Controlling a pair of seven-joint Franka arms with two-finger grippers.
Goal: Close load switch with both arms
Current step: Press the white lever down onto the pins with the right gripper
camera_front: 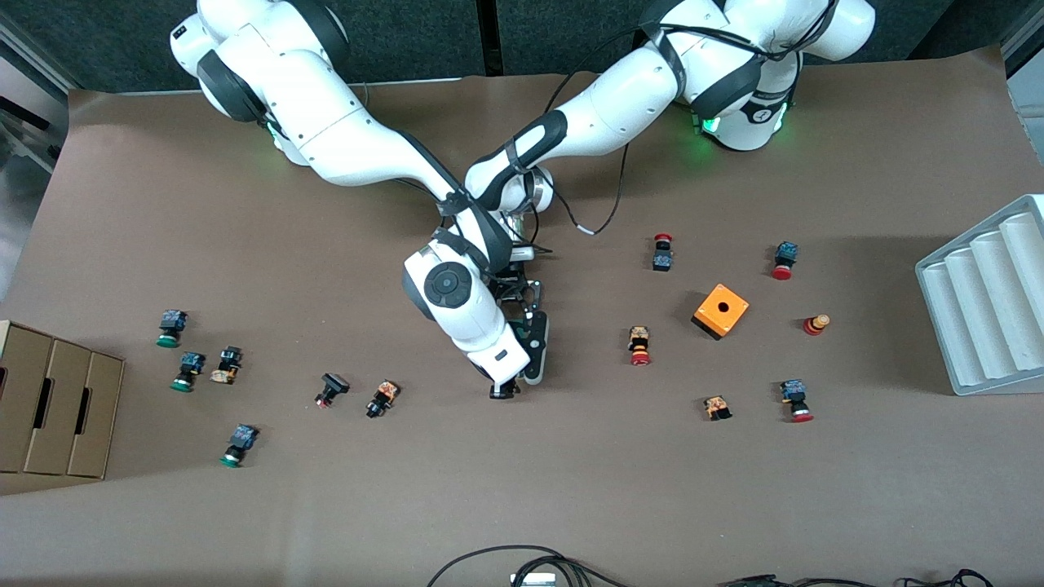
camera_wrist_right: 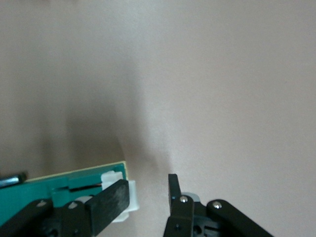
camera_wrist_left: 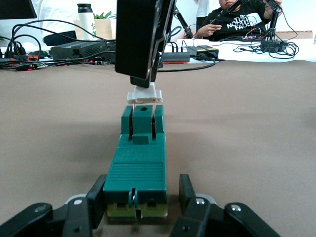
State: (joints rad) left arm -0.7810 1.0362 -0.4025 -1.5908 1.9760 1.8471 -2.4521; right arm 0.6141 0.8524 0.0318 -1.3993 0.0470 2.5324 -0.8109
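The load switch (camera_wrist_left: pixel 137 163) lies flat on the counter (camera_front: pixel 571 489) near its middle, almost hidden under the two arms in the front view. The left gripper (camera_wrist_left: pixel 140 210) is clamped on one end of the green body, a finger on each long side. The right gripper (camera_wrist_right: pixel 148 197) is down at the other end: one finger (camera_wrist_right: pixel 109 201) rests against the white handle (camera_wrist_left: pixel 144 95), while the other finger stands apart over bare counter. Its gap is narrow, and I cannot tell whether it pinches the handle or only presses against it.

The handle does not yet look pushed home, so the closing stroke is probably still to come. The risk is that the right finger bears on only the handle's edge: pushed off-centre, it could slide past the handle. If the left grip is too light, the whole block may skid or twist on the smooth counter. The arms are crossed closely and could knock each other
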